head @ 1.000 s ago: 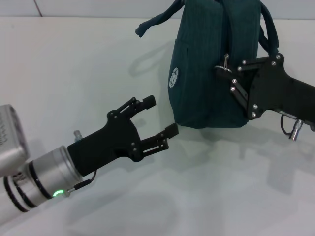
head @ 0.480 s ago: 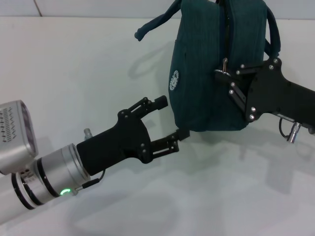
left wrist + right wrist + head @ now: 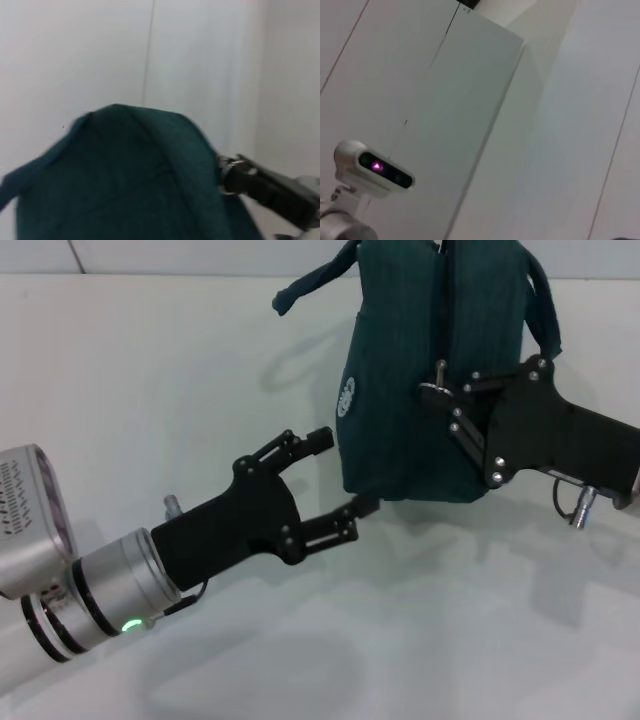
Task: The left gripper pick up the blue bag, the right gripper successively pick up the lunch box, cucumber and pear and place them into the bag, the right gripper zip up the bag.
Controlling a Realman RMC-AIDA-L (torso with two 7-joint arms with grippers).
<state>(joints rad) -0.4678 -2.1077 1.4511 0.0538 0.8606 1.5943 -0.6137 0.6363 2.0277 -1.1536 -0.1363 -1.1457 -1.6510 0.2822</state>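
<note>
— Two grippers in the head view. Left gripper (image 3: 340, 473)?

— Low on the left, fingers spread wide, holding nothing, tips just beside the lower left corner of the blue bag (image 3: 400, 390).

— And the right gripper (image 3: 447, 405)?

— Against the bag's front, pinched shut on the zipper pull (image 3: 437, 382).

— Bag's place?

— Upper middle, upright on the white table (image 3: 150, 390), strap (image 3: 310, 285) trailing off to the left. Closed along the visible seam.

— Left wrist view?

— Lower half filled by the bag's rounded dark teal side.
</note>
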